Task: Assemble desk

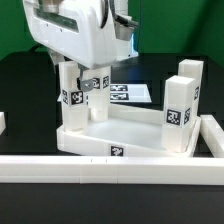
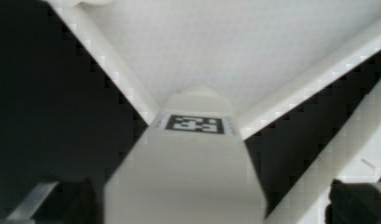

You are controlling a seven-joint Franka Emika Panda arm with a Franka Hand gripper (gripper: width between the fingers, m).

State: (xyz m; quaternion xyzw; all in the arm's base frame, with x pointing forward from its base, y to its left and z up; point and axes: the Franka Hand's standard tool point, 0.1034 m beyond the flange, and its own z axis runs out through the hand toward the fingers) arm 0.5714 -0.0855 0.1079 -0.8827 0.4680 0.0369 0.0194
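While its jaws stand apart, the tool point(image 2: 190, 205) straddles a desk leg point(image 2: 183, 170), unclamped.

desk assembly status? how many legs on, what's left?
Done, as far as visible: four legs stand upright on the desk top: rear-corner leg, front-right leg, right-rear leg, front-left leg. Whether they are screwed tight cannot be told.
In hand: nothing; the gripper is open, fingers either side of the front-left leg.
Left: no leg to place.
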